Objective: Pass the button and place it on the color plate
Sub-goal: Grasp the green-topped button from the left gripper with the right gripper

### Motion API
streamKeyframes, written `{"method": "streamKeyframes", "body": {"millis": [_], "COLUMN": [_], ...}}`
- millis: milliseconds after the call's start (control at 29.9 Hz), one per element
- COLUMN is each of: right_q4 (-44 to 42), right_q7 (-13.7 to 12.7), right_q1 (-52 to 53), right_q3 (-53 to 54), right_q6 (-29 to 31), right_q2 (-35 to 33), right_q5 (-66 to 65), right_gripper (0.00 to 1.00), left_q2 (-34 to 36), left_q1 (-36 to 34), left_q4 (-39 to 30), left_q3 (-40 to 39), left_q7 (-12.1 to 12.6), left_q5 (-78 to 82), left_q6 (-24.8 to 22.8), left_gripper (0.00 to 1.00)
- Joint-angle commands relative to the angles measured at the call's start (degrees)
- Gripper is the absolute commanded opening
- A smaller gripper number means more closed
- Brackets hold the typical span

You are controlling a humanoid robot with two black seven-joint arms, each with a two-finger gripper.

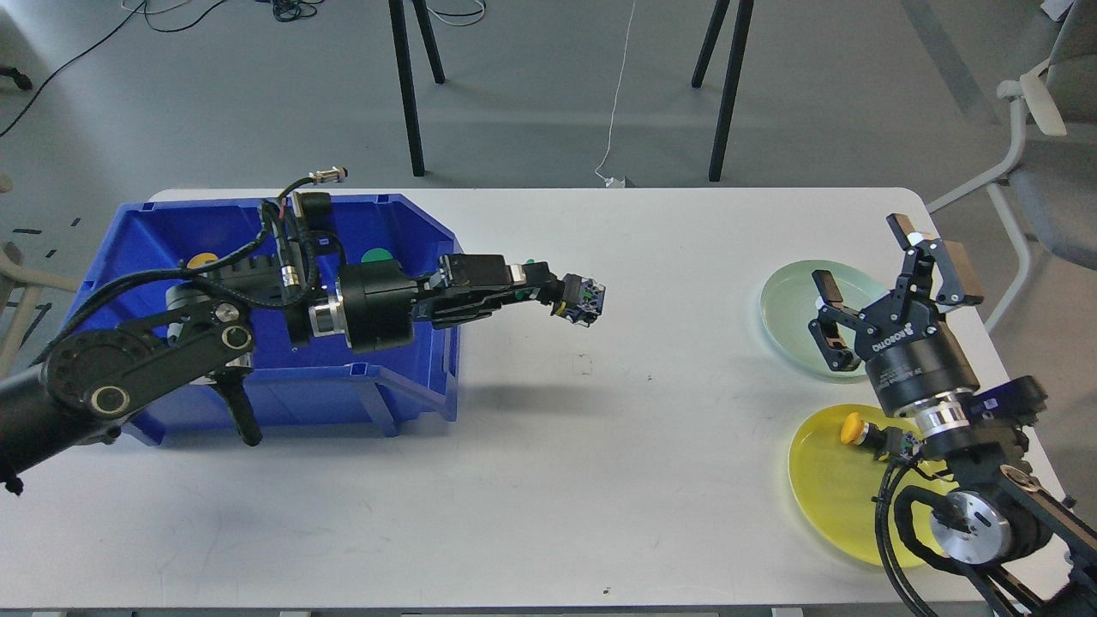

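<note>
— What was the left gripper (572,302) doing at that point?

— It was pinched on a button (584,300), a small dark block with a bit of green showing near the fingertips, held out over the bare white table (548,480) just past the blue bin (257,386). The arm reached sideways from over the bin toward the middle of the table.

— And the other side?

— The right gripper (874,283) stood with its fingers spread, empty, well apart from the button and hovering over the pale green plate (784,296).

— So the hand-over was the step in hand?

— I'd judge so. To do it well, the left arm should have carried the button further toward the middle and held it steady, with enough of the body sticking out beyond its fingers for the right gripper to take. The right fingers needed to come square onto the free end and close firmly before the left let go — release too soon and the button drops onto the table.

— Which plate would it go on?

— The green on it suggested the pale green plate directly under the right gripper, though the colour patch was small, so I wouldn't swear to it. Nearer the right arm's base, the yellow plate (827,493) already held a yellow-capped button (857,430).

— How would it handle?

— Small, rigid and light, I'd guess — easy to twist in a loose pinch.
</note>
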Motion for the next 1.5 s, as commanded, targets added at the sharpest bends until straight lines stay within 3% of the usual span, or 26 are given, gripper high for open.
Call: {"method": "streamKeyframes", "body": {"millis": [0,134,267,468,868,935,1102,1169,1269,1469], "right_q4": [-5.6,-6.4,-5.3,-0.9,-1.3,-1.0,-0.8,-0.7,-0.4,-0.5], "right_q7": [0.0,0.0,0.0,0.0,0.0,0.0,0.0,0.0,0.0,0.0], "right_q1": [7.8,10.7,9.7,6.3,6.2,6.1,6.2,6.1,6.0,6.0], "right_q3": [-11.1,-19.0,-20.2,-18.1,-18.6,-18.6,-18.8,-18.8,-19.0,-19.5], "right_q6": [-1.0,-5.3,-8.4,-8.7,-9.0,-9.3,-12.4,-12.9,-13.2,-13.3], "right_q2": [3.9,9.2,13.8,14.4,19.5,19.5,19.5,19.4,19.4,19.5], "right_q5": [-0.4,-4.5,-7.7,-7.6,-8.0,-8.0,-8.3,-8.2,-8.3,-8.5], "right_gripper": [0.98,0.98,0.98,0.98,0.93,0.84,0.33,0.22,0.13,0.06], "left_q2": [-0.6,-0.5,-0.5,-0.6,-0.6,-0.6,-0.6,-0.6,-0.6,-0.6], "left_q1": [1.3,2.3,2.4,2.4,2.4,2.4,2.4,2.4,2.4,2.4], "left_q4": [0.5,0.7,1.4,1.5,1.6,1.6,2.2,2.3,2.4,2.7], "left_q3": [-0.4,-0.6,-0.7,-0.8,-0.8,-0.8,-0.7,-0.8,-0.8,-0.8], "left_q7": [0.0,0.0,0.0,0.0,0.0,0.0,0.0,0.0,0.0,0.0], "left_q5": [-2.8,-3.3,-3.4,-3.4,-3.5,-3.8,-4.7,-4.7,-4.7,-4.7], "left_q6": [0.0,0.0,0.0,0.0,0.0,0.0,0.0,0.0,0.0,0.0], "left_gripper": [0.15,0.15,0.15,0.15,0.16,0.17,0.17,0.17,0.17,0.17]}}
